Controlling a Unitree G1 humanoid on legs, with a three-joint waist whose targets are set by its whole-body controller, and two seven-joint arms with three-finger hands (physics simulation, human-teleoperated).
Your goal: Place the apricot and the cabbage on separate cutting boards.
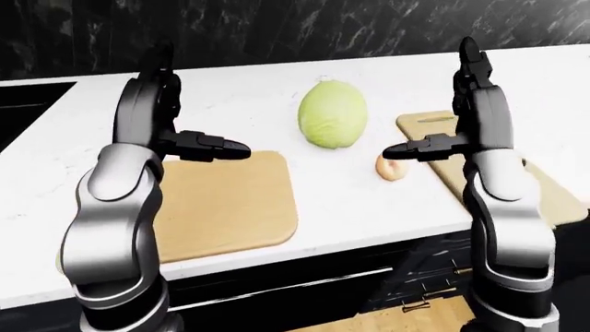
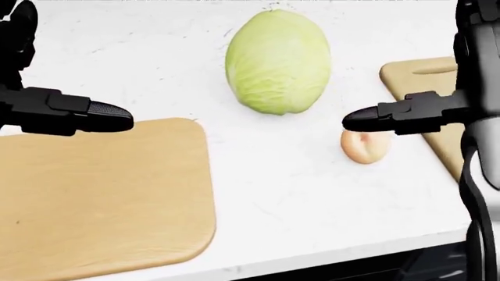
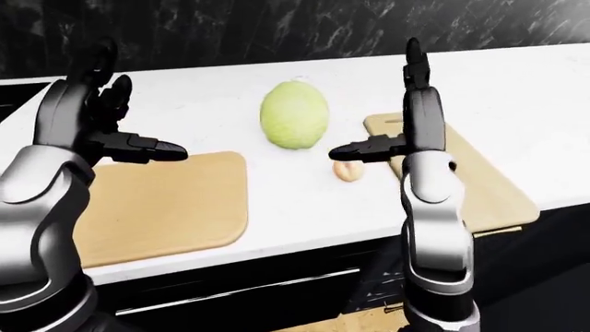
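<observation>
The apricot [image 2: 364, 146] lies on the counter [image 2: 281, 193] just under your right hand [image 2: 406, 114], fingers spread and holding nothing, so drop straight down, pinch across its width, then carry it right to the near cutting board [image 2: 426, 88]; left hand [image 2: 66, 111] idles open.

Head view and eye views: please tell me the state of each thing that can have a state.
cabbage: whole, on the counter, on no board.
apricot: on the counter, between the boards.
left cutting board: bare.
right cutting board: bare.
left hand: open, empty.
right hand: open, empty.
</observation>
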